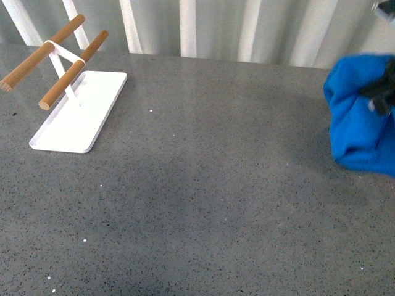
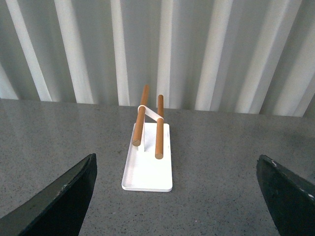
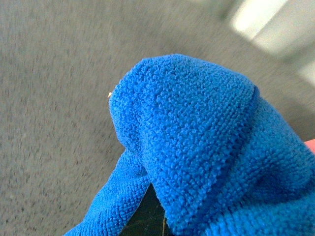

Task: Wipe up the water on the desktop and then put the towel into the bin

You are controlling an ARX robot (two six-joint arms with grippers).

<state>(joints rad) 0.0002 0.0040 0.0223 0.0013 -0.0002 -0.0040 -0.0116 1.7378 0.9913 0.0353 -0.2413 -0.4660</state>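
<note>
At the right edge of the worktop [image 1: 203, 185] I see my right gripper [image 1: 378, 92], jaws clamped on the bunched blue towel [image 1: 358, 123]. The left gripper [image 2: 175, 196] waits with jaws wide apart. A pink bin [image 3: 310, 145] corner shows just past the towel, so I judge the right arm nearer.

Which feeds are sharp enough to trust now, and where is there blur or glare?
Front view: desktop sharp with a pale sheen mid-frame, towel slightly smeared at the right edge. Left wrist view: white tray crisp, left gripper's fingers dark and soft-edged. Right wrist view: towel weave in focus, background blurred and partly blown out.
</note>
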